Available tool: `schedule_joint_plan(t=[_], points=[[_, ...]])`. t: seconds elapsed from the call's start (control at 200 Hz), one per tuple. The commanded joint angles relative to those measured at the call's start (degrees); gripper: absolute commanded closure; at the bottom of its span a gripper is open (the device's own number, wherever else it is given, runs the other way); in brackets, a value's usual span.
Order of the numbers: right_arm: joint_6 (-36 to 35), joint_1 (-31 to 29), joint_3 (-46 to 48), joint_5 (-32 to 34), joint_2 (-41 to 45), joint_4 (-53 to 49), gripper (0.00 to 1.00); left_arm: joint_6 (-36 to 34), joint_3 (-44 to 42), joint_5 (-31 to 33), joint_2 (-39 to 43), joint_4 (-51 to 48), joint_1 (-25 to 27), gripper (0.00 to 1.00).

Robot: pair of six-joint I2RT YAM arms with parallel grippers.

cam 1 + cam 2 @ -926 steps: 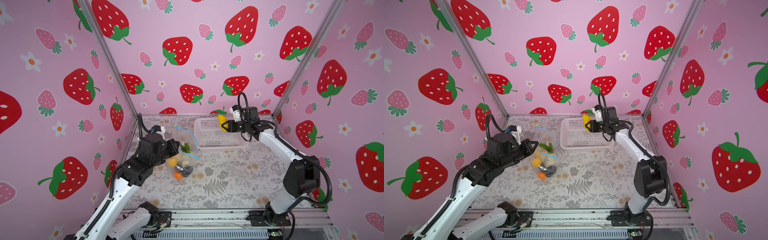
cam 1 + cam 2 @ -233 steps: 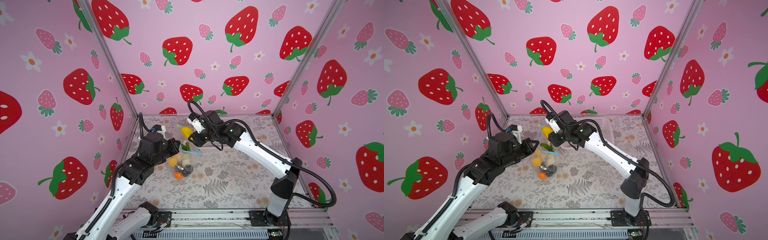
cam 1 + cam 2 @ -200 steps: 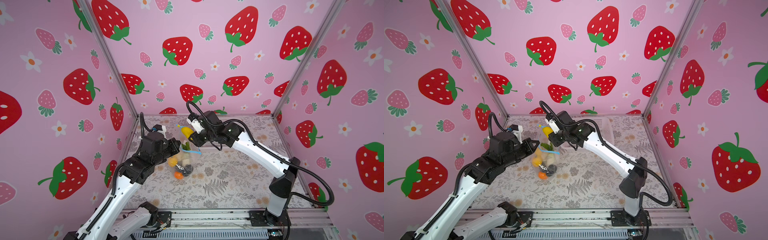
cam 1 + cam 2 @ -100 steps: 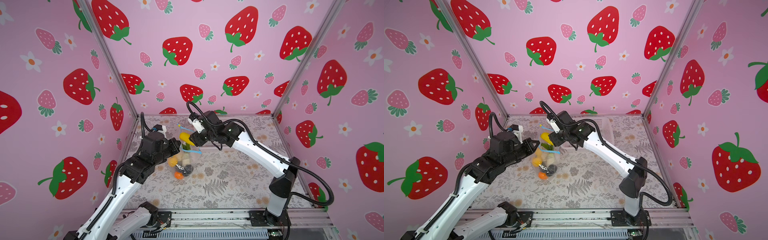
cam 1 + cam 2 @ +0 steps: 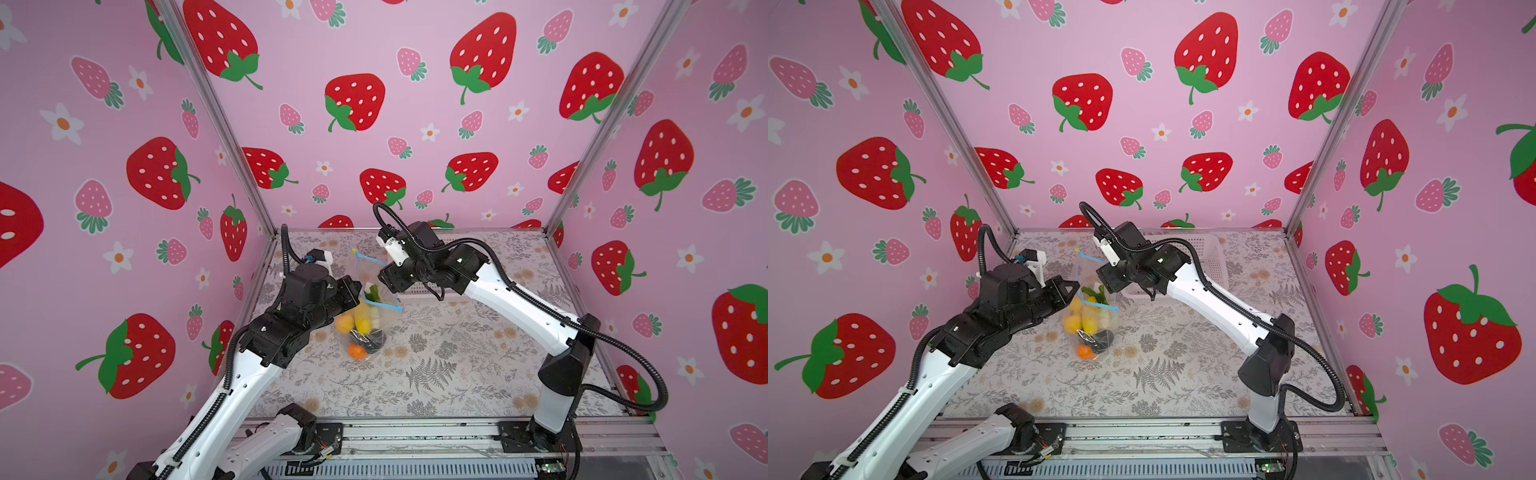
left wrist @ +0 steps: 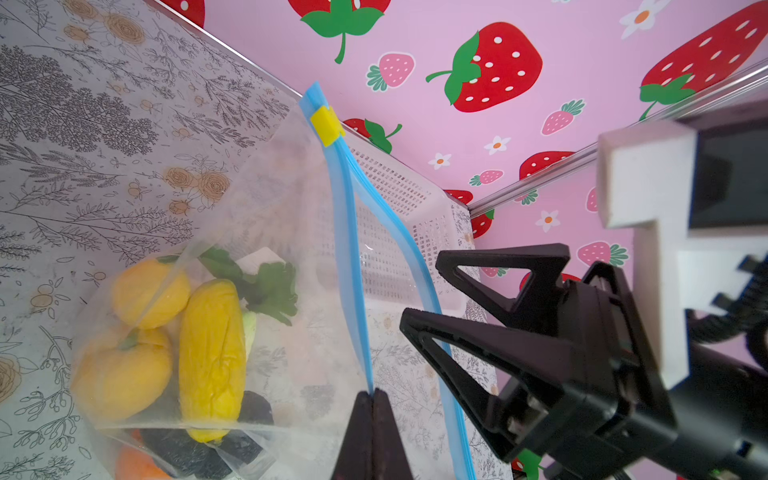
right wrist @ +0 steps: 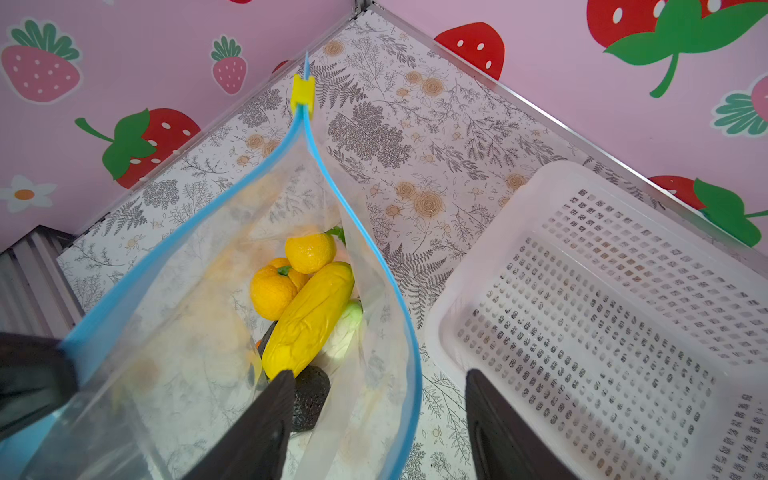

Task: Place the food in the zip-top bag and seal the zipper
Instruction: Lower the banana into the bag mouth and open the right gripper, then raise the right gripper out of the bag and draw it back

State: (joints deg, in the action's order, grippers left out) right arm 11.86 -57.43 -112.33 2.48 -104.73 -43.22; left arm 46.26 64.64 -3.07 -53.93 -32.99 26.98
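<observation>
My left arm (image 5: pixel 232 386) and right arm (image 5: pixel 519 307) wear white shells between black joints. Ribbed black cables (image 5: pixel 284 245) loop alongside. My right pincer (image 6: pixel 419 291) has matte-black triangular fingers (image 6: pixel 519 340), hollow-centred, beside a white camera mount (image 6: pixel 644 187).

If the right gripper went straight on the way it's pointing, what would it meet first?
Likely the zipper: its free lip runs between the fingers of the open right gripper. One finger would then pass into the bag toward the yellow food. Depth is uncertain.

The right arm (image 5: pixel 1208 298) partly hides the white basket (image 5: pixel 1214 259) in a top view.
</observation>
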Motion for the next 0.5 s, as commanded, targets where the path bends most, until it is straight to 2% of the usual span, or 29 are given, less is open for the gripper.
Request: schedule_joint_plan(t=[0.0, 0.11, 0.29, 0.495], points=[[-0.7, -0.4, 0.4, 0.3, 2.3, 2.2, 0.35, -0.6, 1.5, 0.5, 0.3, 0.4, -0.2, 1.0], [-0.4, -0.4, 3.9, -0.6, 5.9, 6.0, 0.38, -0.6, 1.4, 0.6, 0.3, 0.5, -0.2, 1.0], [-0.3, -0.1, 13.6, 0.9, 13.7, 14.5, 0.36, -0.7, 1.0, 0.8, 0.6, 0.5, -0.2, 1.0], [-0.3, -0.1, 27.3, -3.5, 22.4, 27.1, 0.35, -0.6, 0.8, 0.7, 0.7, 0.6, -0.2, 1.0]])
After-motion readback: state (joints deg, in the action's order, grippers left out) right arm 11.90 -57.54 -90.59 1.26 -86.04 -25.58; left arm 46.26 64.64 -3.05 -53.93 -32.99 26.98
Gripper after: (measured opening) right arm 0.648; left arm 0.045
